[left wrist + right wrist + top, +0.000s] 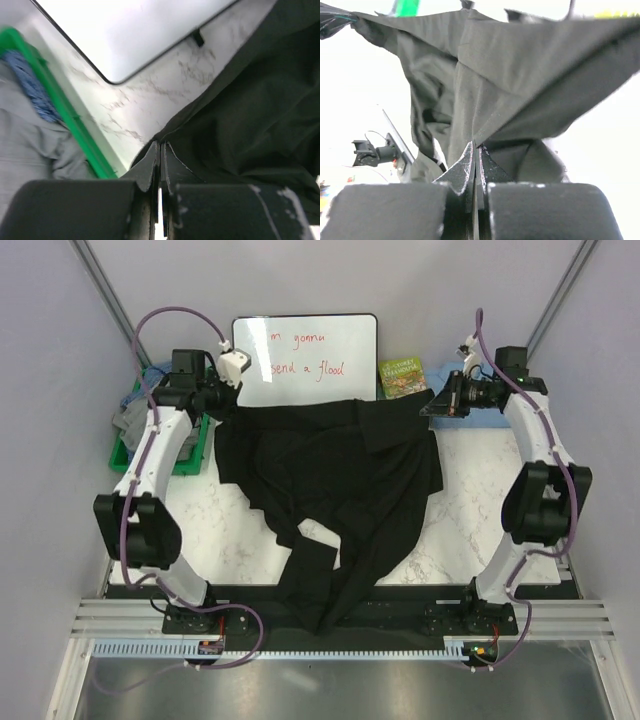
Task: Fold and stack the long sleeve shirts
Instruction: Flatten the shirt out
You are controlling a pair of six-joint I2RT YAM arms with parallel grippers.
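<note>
A plain black long sleeve shirt [340,490] hangs stretched between my two grippers over the marble table [470,510], its lower part draped down past the near edge. My left gripper [222,405] is shut on the shirt's far left edge; in the left wrist view its jaws [160,147] pinch the black cloth [250,110]. My right gripper [432,405] is shut on the far right edge; in the right wrist view it [476,149] grips a fold of the shirt [520,75]. Grey and blue shirts [135,415] lie in a green bin [190,462] at the left.
A whiteboard [305,355] with red writing stands at the back. A green-covered book [402,377] lies at the back right. The green bin's rim [75,125] and the whiteboard's edge [130,35] show close to the left gripper.
</note>
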